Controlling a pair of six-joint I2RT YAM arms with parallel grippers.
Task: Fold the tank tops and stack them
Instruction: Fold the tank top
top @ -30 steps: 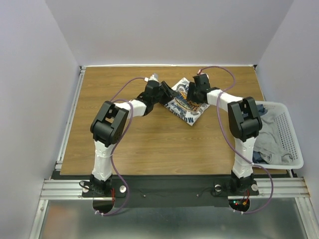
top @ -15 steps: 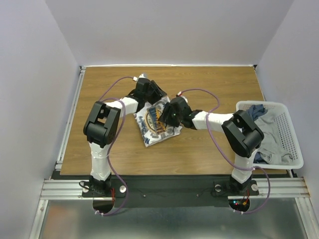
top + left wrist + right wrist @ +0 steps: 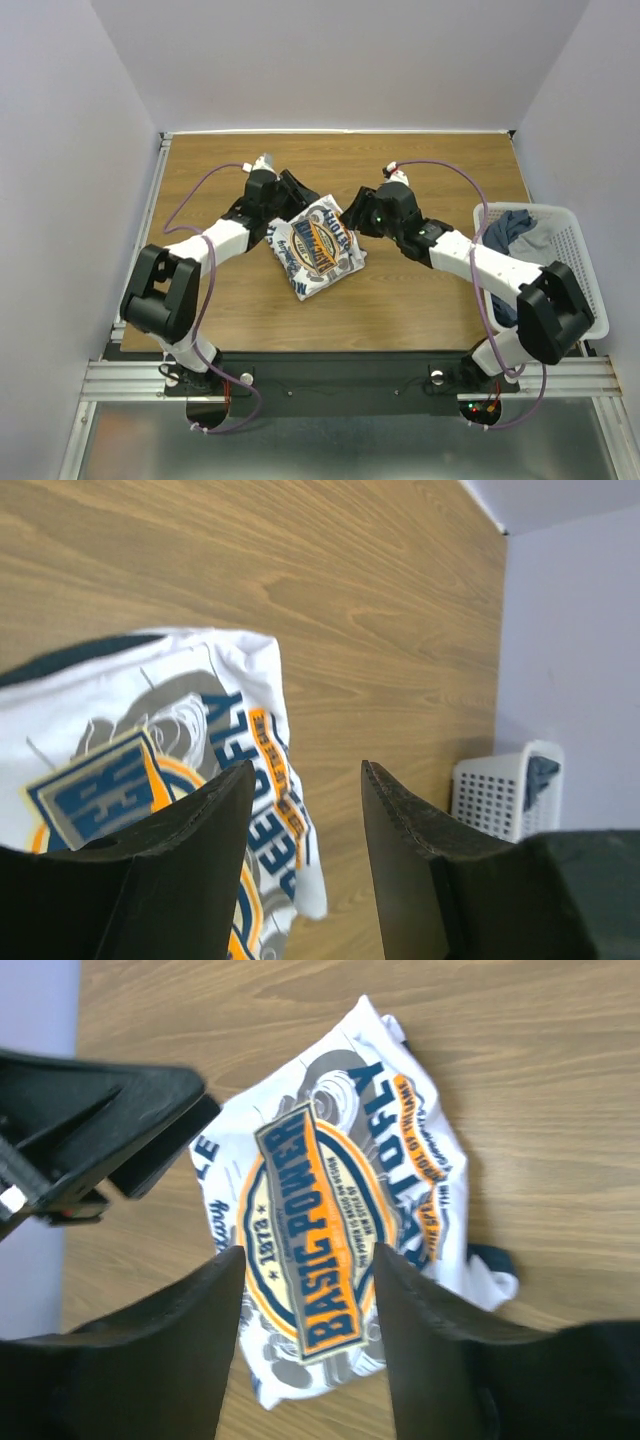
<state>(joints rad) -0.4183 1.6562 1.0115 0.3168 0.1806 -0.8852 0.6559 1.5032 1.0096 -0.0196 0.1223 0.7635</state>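
white tank top [image 3: 318, 250]: folded bundle, print up, centre of tabletop [image 3: 420, 300].
long axis: upper right to lower left in the top view.
left gripper [image 3: 305, 780]: jaws apart, empty, over the bundle's upper-left edge.
right gripper [image 3: 308, 1255]: jaws apart, empty, above its upper-right corner.
bearing: bundle lies between both; neither clearly nearer.
basket [image 3: 598, 318]: far right, holds grey top [image 3: 545, 270] and dark blue top [image 3: 512, 222]; right arm nearer.
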